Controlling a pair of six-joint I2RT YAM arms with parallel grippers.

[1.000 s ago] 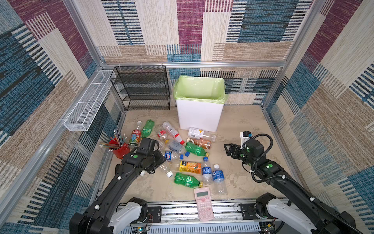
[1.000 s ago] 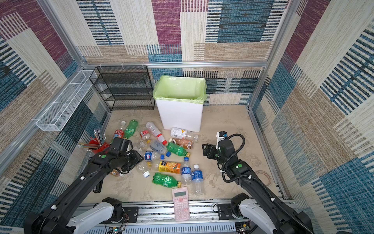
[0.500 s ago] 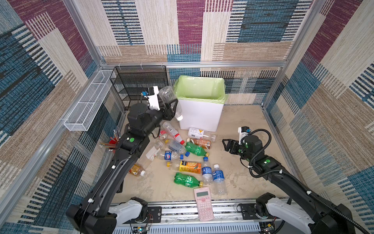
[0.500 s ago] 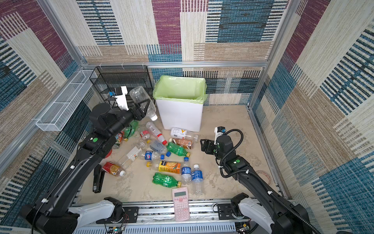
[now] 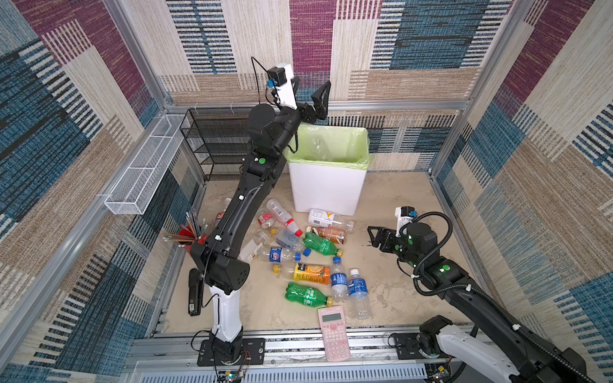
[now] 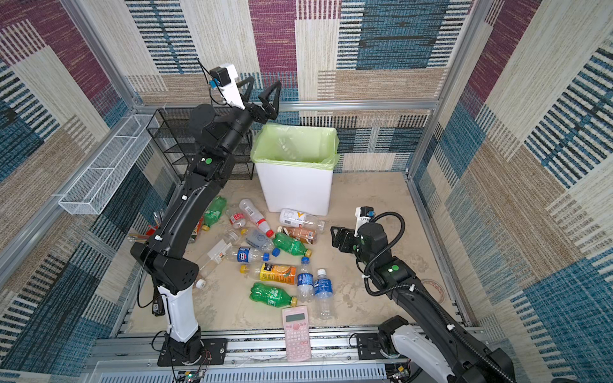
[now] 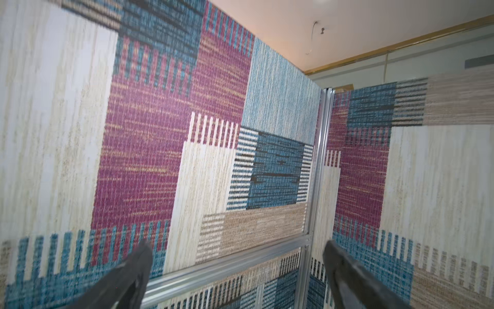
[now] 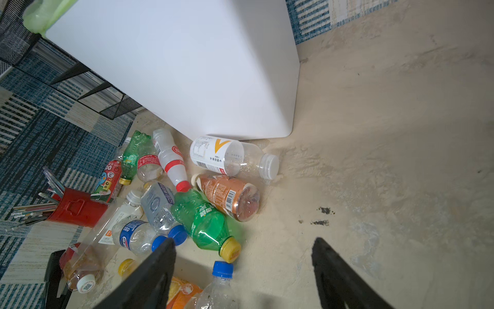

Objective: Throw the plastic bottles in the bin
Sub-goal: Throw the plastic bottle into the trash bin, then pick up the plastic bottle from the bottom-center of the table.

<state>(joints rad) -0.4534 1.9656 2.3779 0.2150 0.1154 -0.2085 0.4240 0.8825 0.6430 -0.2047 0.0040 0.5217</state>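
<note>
Bin (image 5: pixel 326 189): white, green-lined, far centre, mouth open for drops. Left gripper (image 5: pixel 308 91): raised over its far-left corner, jaws spread wide, empty; right gripper (image 5: pixel 373 233): low at right, jaws parted, empty, facing the pile. Plastic bottles (image 5: pixel 308 252): strewn on the floor (image 5: pixel 381 199) just near of the bin.

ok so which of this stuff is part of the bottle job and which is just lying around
Part of the job:
plastic bottles on the floor
bin

Just lying about:
red pencil cup
pink calculator
black mesh rack
white wire basket
</note>
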